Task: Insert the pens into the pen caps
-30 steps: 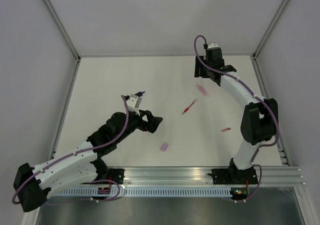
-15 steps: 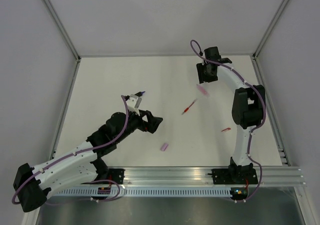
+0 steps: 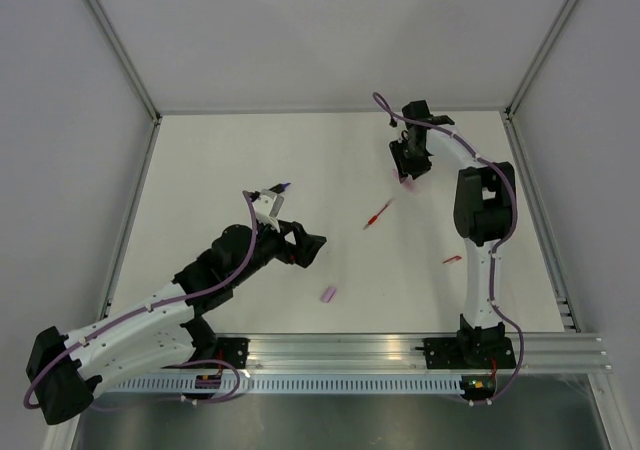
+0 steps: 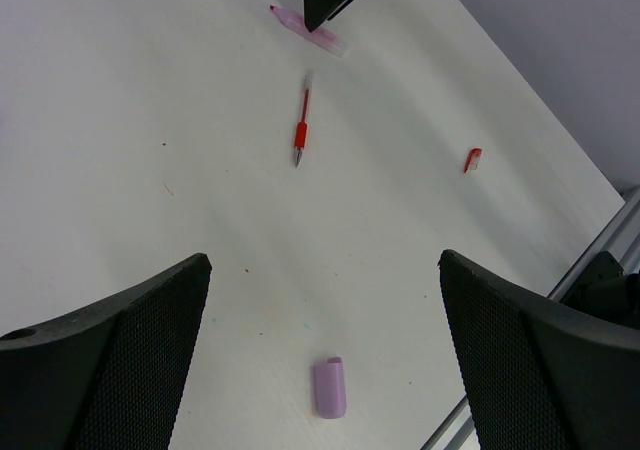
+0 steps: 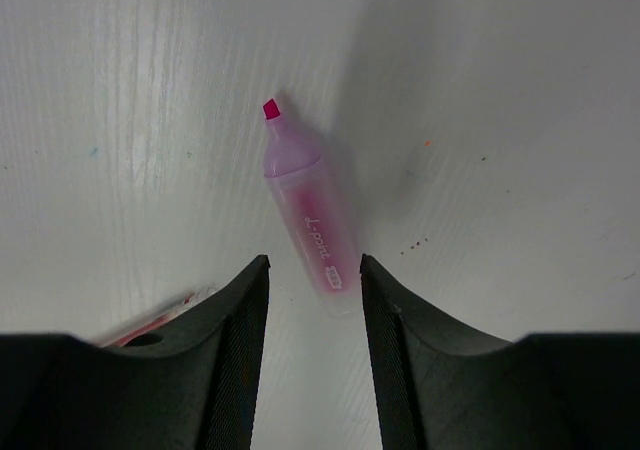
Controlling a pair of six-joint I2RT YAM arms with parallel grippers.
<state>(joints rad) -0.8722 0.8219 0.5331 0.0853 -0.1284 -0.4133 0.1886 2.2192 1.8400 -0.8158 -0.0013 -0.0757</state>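
The pale pink pen (image 5: 310, 220) lies uncapped on the white table, its tip pointing away from me. My right gripper (image 5: 313, 262) is open just above it, one finger on each side of the pen's rear end and not touching it. In the top view the gripper (image 3: 408, 168) hangs over the pen (image 3: 407, 181). The red pen (image 3: 378, 213) lies mid-table, and the red cap (image 3: 452, 260) is to its right. My left gripper (image 4: 323, 258) is open and empty above the lilac-pink cap (image 4: 330, 388). The dark purple pen is partly hidden behind my left gripper in the top view.
The left wrist view also shows the red pen (image 4: 301, 130), the red cap (image 4: 472, 159) and the pink pen (image 4: 310, 30). White walls enclose the table on three sides. An aluminium rail (image 3: 400, 350) runs along the near edge.
My right arm has folded in and its gripper has come down and toward the pink pen, now straddling its end. My left arm and the pens and caps have not moved.
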